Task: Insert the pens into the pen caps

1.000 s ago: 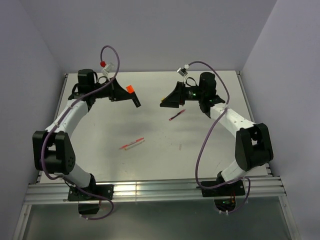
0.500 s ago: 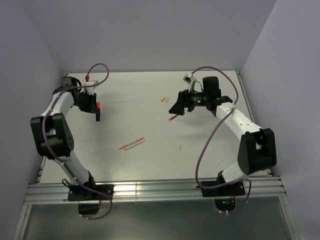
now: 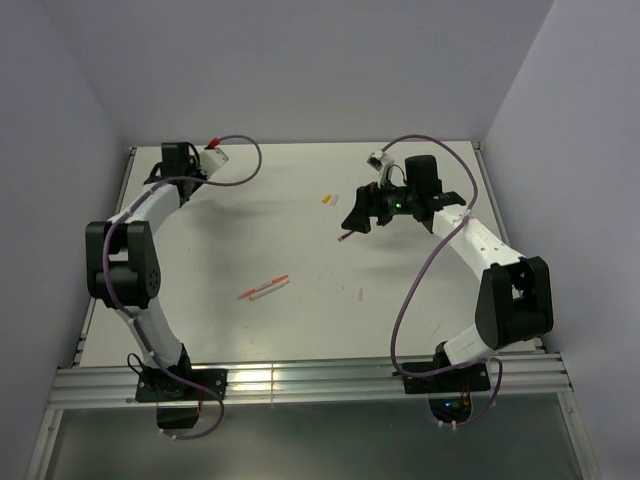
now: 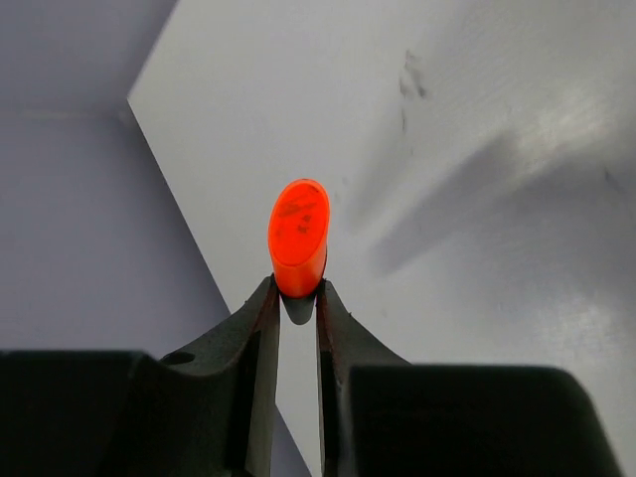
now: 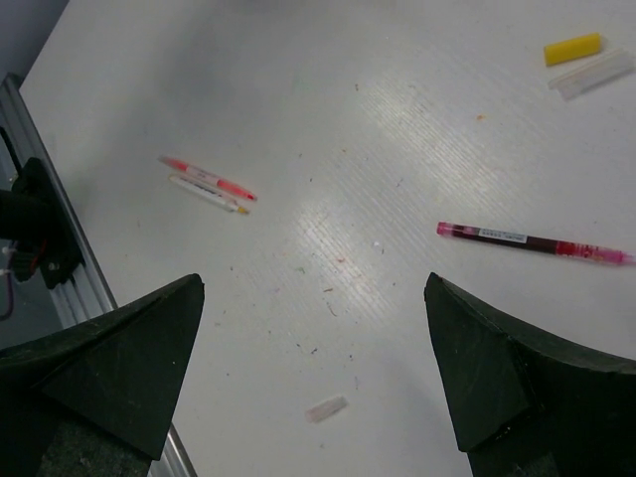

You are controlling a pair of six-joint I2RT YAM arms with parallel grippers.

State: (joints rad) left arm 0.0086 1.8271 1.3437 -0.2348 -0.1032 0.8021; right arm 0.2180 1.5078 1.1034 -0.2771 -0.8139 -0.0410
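The white table (image 3: 200,330) bears a red pen (image 5: 207,178) beside a white pen (image 5: 207,193) at seven o'clock. A dark-red pen (image 5: 532,241) lies at two, a yellow cap (image 5: 573,49) at one, a pale cap (image 5: 327,408) at four.

White links (image 3: 150,203), black joints (image 3: 515,300), purple cables (image 3: 398,320), black wedge-fingered right end effector (image 5: 313,283)

White table (image 3: 300,325) between lilac walls (image 3: 300,60), metal rail (image 3: 320,385) nearside

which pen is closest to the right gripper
The thin dark-red pen, lying right by the right gripper; the red and white stick pens lie together farther off.
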